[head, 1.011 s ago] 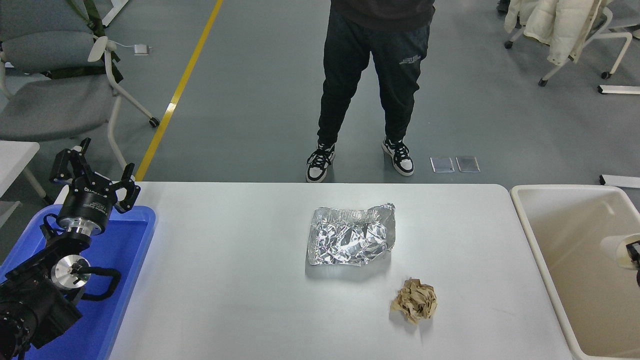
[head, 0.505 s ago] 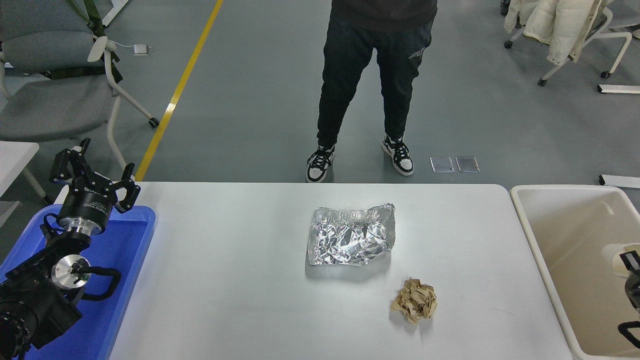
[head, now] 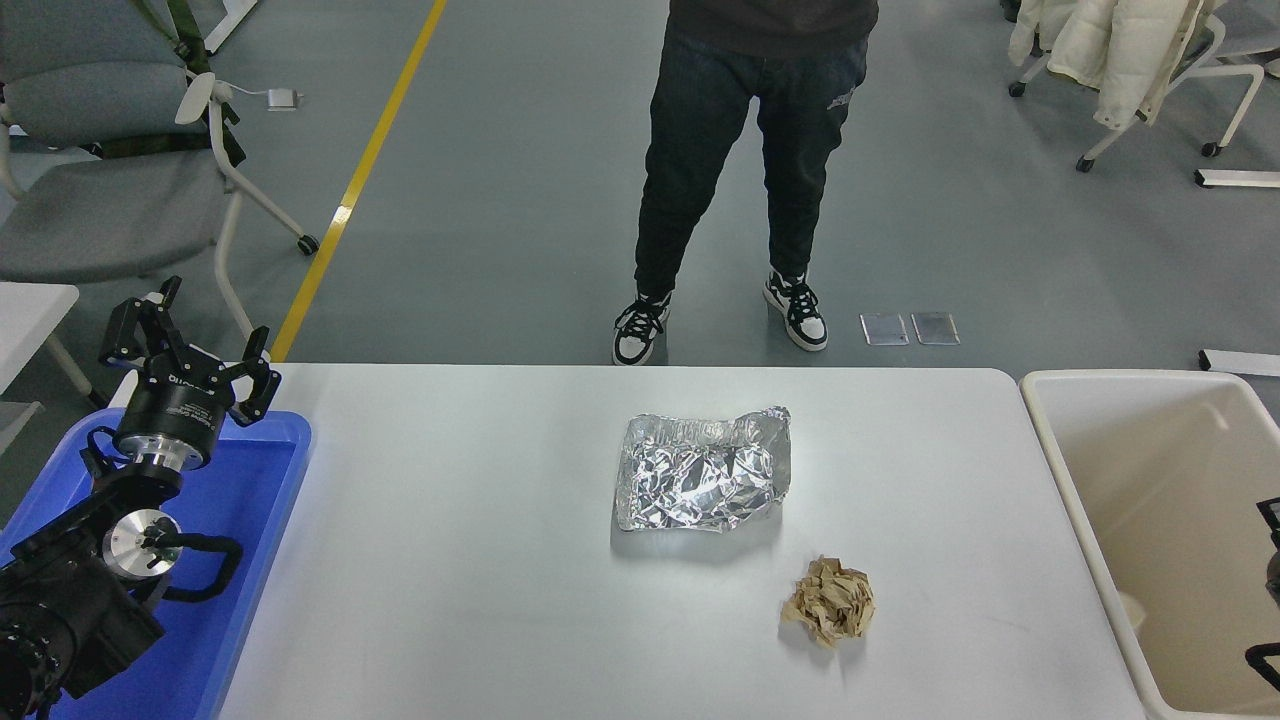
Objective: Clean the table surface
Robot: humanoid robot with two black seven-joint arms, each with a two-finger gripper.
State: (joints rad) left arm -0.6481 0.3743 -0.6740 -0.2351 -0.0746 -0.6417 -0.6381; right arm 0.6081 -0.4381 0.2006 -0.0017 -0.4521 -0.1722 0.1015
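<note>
The white table surface [head: 450, 540] fills the lower part of the head view. A crumpled sheet of silver foil [head: 705, 470] lies near its middle. A ball of crumpled brown paper [head: 830, 600] lies in front of the foil, to its right. My left gripper [head: 190, 345] is open and empty, parked over the far end of the blue tray [head: 250, 520] at the lower left. Only a dark sliver of my right gripper [head: 1272, 545] shows at the right edge, over the beige bin [head: 1060, 480].
A pale rounded thing [head: 1128, 608] lies low in the bin by its left wall. A person in dark trousers [head: 745, 150] stands at the table's far side. Chairs stand on the floor at the top left and top right.
My right gripper has moved further out of the picture's right edge. The pale cup-like thing seen at it before no longer shows there; a pale thing now lies low in the bin.
</note>
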